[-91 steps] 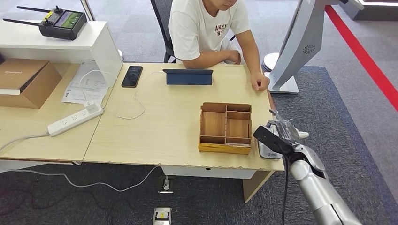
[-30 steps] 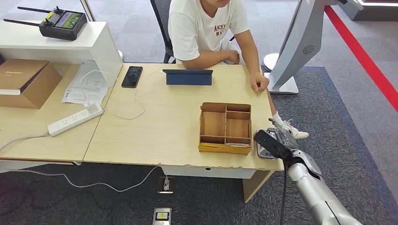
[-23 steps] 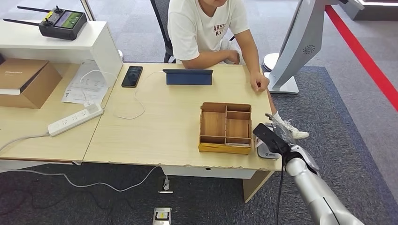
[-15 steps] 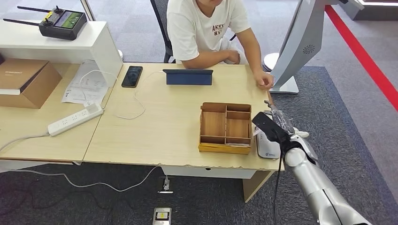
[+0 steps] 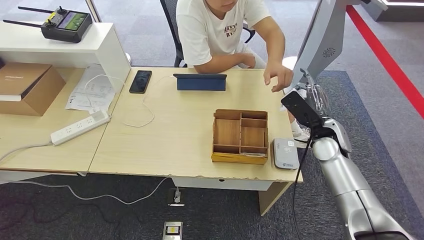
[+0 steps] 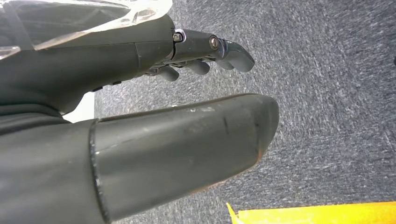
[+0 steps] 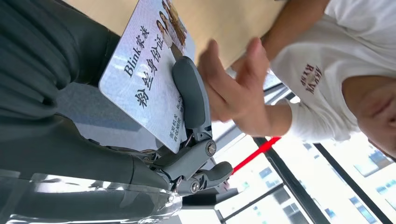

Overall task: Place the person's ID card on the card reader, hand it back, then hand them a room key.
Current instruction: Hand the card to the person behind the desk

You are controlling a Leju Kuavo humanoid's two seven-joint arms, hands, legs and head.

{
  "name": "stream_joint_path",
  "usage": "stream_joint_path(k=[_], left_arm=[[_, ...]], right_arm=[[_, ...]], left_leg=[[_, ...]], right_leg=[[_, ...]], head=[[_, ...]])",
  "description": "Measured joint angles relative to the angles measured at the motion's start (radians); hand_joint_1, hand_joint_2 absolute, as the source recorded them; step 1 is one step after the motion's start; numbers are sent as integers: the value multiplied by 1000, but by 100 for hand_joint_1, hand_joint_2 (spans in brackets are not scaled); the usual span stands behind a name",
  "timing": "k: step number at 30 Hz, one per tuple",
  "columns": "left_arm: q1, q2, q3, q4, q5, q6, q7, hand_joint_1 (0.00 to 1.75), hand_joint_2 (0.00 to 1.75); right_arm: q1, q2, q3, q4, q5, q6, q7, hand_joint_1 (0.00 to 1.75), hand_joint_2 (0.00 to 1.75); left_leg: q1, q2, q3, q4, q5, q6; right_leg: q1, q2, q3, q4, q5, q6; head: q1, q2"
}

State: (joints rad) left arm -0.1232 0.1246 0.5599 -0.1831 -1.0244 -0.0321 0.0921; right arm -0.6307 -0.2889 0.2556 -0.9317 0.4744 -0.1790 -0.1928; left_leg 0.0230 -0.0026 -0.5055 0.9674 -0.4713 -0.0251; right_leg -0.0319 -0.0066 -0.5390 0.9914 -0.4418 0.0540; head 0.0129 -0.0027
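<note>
A: Right hand [image 5: 309, 102] has lifted off the reader [image 5: 285, 154] and now sits raised past the desk's [image 5: 175, 140] right edge, ID card [image 7: 149, 70] pinched in its fingers [image 7: 189, 91].
B: Person?
A: Their hand [image 5: 278, 77] is reaching in, just beside the card.
B: Left hand [image 6: 140, 107]?
A: Over carpet, holding nothing, fingers loosely apart. Reader is at the desk's front right corner beside the wooden tray [image 5: 240, 136].

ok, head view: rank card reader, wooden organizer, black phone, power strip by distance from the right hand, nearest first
1. card reader: just below the right hand, at the desk's near right corner.
2. wooden organizer: left of the reader.
3. black phone: far side, left of the blue tablet.
4. power strip: on the left desk.
</note>
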Motion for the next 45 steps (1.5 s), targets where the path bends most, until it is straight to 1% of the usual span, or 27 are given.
stream_joint_path(k=[4,8,11,15,24,25,28,29,39,43,45], left_arm=[[0,-2,0,0,-18,0,-6,0,0],[0,-6,0,0,-30,0,-17,0,0],[-1,-9,0,0,-40,2,-28,0,0],[-1,-12,-1,0,-58,2,-37,0,0],[-1,-17,-1,0,-72,6,-38,0,0],[-1,-18,-1,0,-74,7,-38,0,0],[-1,-21,-2,0,-78,10,-38,0,0],[-1,-22,-2,0,-79,10,-38,0,0],[0,-25,-8,0,-80,12,-36,0,0],[0,-26,-9,0,-80,12,-38,0,0],[0,-26,-9,0,-75,12,-36,0,0]], right_arm=[[-21,-1,-8,-52,64,-13,18,175,175],[-60,5,-9,-49,139,-67,4,175,175],[-109,17,-9,-8,166,-106,-27,175,175],[-161,31,-9,68,173,-123,-48,175,175],[-223,64,-6,202,203,-129,-45,175,175],[-229,68,-5,214,204,-130,-44,146,175],[-240,75,-4,250,204,-132,-46,15,175],[-241,77,-3,261,204,-133,-46,0,175],[-245,82,-6,314,148,-136,-68,0,175],[-246,82,-14,317,86,-91,-78,0,0],[-245,84,-21,311,19,-31,-79,0,0]], left_leg=[[0,0,0,0,0,0],[0,0,0,0,0,0],[0,0,0,0,0,0],[0,0,0,0,0,0],[0,0,-1,0,0,0],[0,0,-1,0,0,0],[0,0,-2,0,0,0],[0,0,-2,0,0,0],[0,0,-4,0,0,0],[0,0,-4,0,0,0],[0,0,-4,0,0,0]], right_leg=[[0,0,0,0,0,0],[0,0,0,0,0,0],[0,0,0,0,0,0],[0,0,0,0,0,0],[0,0,-1,0,0,0],[0,0,-1,0,0,0],[0,0,-1,0,0,0],[0,0,-1,0,0,0],[0,0,-4,0,0,0],[0,0,-4,0,0,0],[0,0,-4,0,0,0]], head=[[0,0],[0,0],[0,0],[0,0],[0,0],[0,0],[0,0],[0,0],[0,0],[0,0],[0,0]])
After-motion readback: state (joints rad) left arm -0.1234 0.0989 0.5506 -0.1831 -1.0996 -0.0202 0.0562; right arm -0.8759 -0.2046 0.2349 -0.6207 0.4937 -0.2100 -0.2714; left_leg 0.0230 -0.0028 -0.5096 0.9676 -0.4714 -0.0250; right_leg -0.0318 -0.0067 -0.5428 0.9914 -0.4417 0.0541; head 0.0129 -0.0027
